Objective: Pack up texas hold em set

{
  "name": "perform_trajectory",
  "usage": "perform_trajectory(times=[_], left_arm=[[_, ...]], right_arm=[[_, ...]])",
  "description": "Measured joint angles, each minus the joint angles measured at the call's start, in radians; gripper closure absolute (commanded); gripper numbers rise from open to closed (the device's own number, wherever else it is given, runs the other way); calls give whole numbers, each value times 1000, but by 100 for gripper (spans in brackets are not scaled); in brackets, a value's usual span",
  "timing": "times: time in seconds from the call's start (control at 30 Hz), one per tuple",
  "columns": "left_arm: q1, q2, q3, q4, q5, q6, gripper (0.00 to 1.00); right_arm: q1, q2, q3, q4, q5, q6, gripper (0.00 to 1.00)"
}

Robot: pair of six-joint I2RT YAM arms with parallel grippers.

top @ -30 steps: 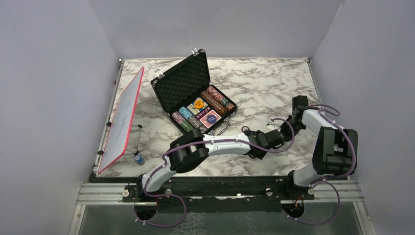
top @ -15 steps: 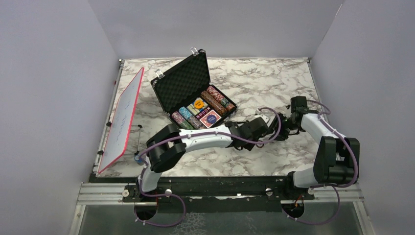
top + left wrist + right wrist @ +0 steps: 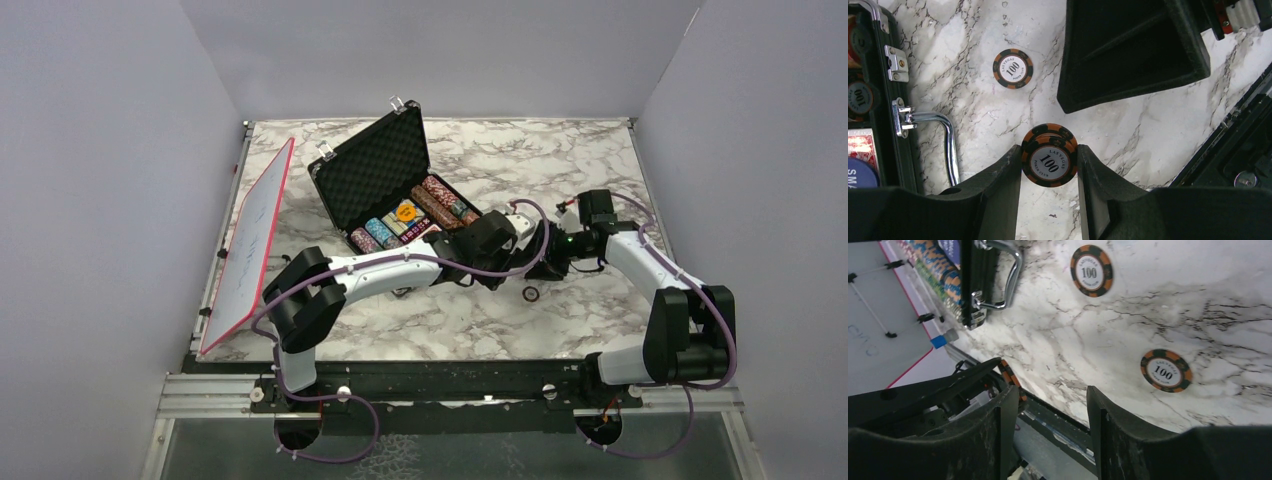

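Far left: red-edged white board (image 3: 250, 240), propped aslant at the surface (image 3: 520, 165) edge. Next along: black briefcase (image 3: 372, 168), open on the marble with the foam lid raised and rows of poker chips (image 3: 378, 232) packed in the tray. Just right of its metal handle (image 3: 943, 137): left fingers (image 3: 1000, 185) clamped on a small stack of orange-and-black 100 chips (image 3: 1049, 160), clear of the case. Farthest right: right fingers (image 3: 1120, 435) spread apart with nothing between them, above two loose 100 chips (image 3: 1091, 271) lying flat on the marble.
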Motion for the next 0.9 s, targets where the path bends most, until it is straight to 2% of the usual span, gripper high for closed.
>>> perform_trajectory(times=[0.23, 0.47, 0.7, 0.77, 0.83, 0.9], left_arm=[[17, -5, -1, 12, 76, 80, 75], [25, -14, -1, 16, 123, 112, 75], [31, -20, -1, 23, 166, 124, 75], [33, -20, -1, 24, 175, 126, 75], [36, -20, -1, 24, 183, 126, 74], [42, -21, -1, 24, 192, 126, 67]], right_arm=[[18, 2, 0, 29, -141, -1, 44], [47, 26, 0, 59, -239, -10, 50], [51, 58, -10, 68, -285, -52, 69], [51, 63, -14, 68, -299, -58, 81], [51, 66, -14, 72, -311, -65, 97], [51, 67, -14, 74, -313, -71, 99]])
